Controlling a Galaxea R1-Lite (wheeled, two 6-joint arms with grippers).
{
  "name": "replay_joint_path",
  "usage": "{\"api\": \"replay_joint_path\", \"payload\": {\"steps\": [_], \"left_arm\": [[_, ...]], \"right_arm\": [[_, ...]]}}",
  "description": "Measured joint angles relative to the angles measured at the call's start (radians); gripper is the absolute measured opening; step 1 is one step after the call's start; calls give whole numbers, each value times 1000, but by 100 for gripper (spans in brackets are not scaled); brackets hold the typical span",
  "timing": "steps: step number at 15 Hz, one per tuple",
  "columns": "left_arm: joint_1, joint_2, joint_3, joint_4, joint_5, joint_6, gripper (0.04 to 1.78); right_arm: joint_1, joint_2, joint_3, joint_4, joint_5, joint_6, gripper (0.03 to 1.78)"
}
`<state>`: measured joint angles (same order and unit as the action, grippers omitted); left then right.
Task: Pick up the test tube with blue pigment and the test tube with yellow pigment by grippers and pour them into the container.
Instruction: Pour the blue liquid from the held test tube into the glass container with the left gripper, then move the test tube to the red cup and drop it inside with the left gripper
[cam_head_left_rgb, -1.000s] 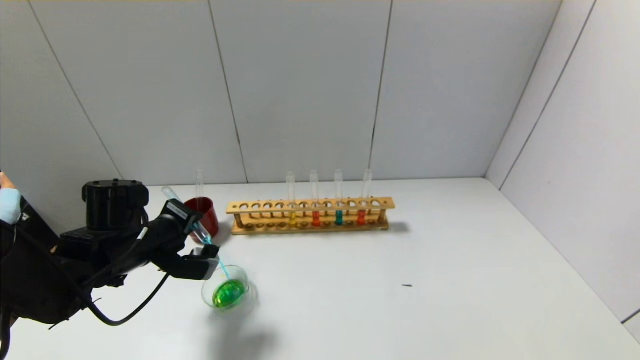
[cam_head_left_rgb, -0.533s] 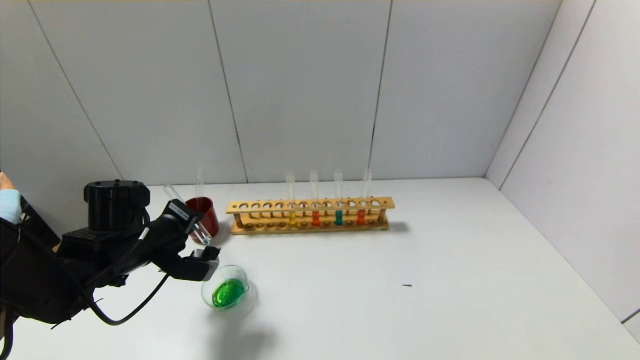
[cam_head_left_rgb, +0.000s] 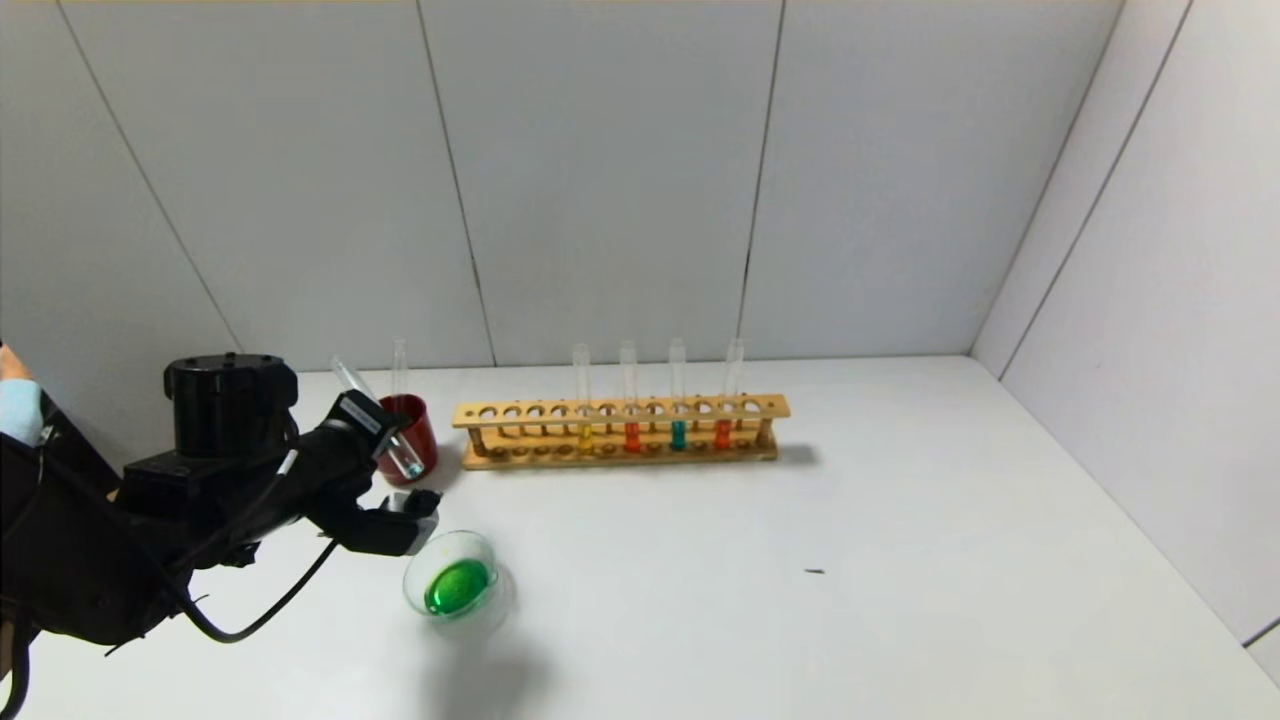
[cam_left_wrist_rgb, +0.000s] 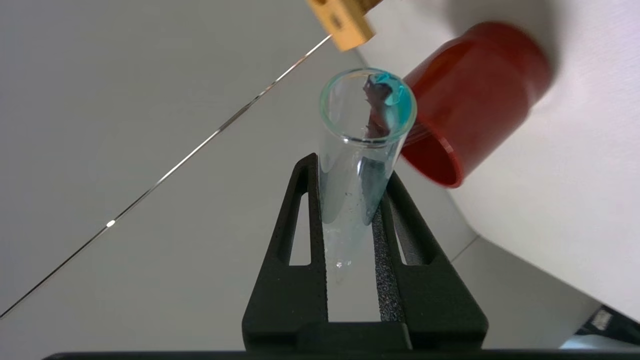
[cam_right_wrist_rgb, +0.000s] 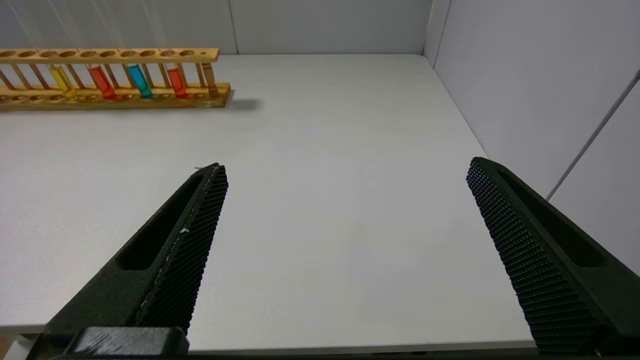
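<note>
My left gripper (cam_head_left_rgb: 390, 465) is shut on a clear test tube (cam_head_left_rgb: 404, 457) that holds only teal-blue traces. In the left wrist view (cam_left_wrist_rgb: 350, 167) the tube (cam_left_wrist_rgb: 367, 105) sits between the pads with its mouth toward the red cup (cam_left_wrist_rgb: 475, 95). It is tilted, mouth down, above and left of the container (cam_head_left_rgb: 480, 548), a clear glass dish holding green liquid. A tube with yellow liquid (cam_head_left_rgb: 585, 437) and one with teal-blue liquid (cam_head_left_rgb: 678, 433) stand in the wooden rack (cam_head_left_rgb: 620, 410). My right gripper (cam_right_wrist_rgb: 345, 167) is open and empty over the table's right part.
The dark red cup (cam_head_left_rgb: 415, 440) stands behind the dish with an empty clear tube (cam_head_left_rgb: 399, 365) upright in it. Two tubes of orange-red liquid (cam_head_left_rgb: 632, 436) are in the rack. Grey walls close the back and the right side.
A blue stream ran from the held tube into the dish one second ago and has stopped. My left gripper has lifted the tube slightly.
</note>
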<state>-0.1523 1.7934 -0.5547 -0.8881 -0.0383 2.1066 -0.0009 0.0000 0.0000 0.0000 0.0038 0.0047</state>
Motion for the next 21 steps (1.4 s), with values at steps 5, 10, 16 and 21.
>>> {"api": "replay_joint_path", "payload": {"steps": [5, 10, 16, 21], "left_arm": [[-7, 22, 8, -61, 0, 4, 32], [-7, 16, 20, -63, -5, 3, 32], [-24, -24, 78, -147, 27, -344, 32], [-151, -49, 85, -347, 388, -1004, 32]], "right_arm": [[-1, 0, 0, 0, 0, 0, 175], [0, 0, 0, 0, 0, 0, 175], [0, 0, 0, 0, 0, 0, 175], [0, 0, 0, 0, 0, 0, 175]]}}
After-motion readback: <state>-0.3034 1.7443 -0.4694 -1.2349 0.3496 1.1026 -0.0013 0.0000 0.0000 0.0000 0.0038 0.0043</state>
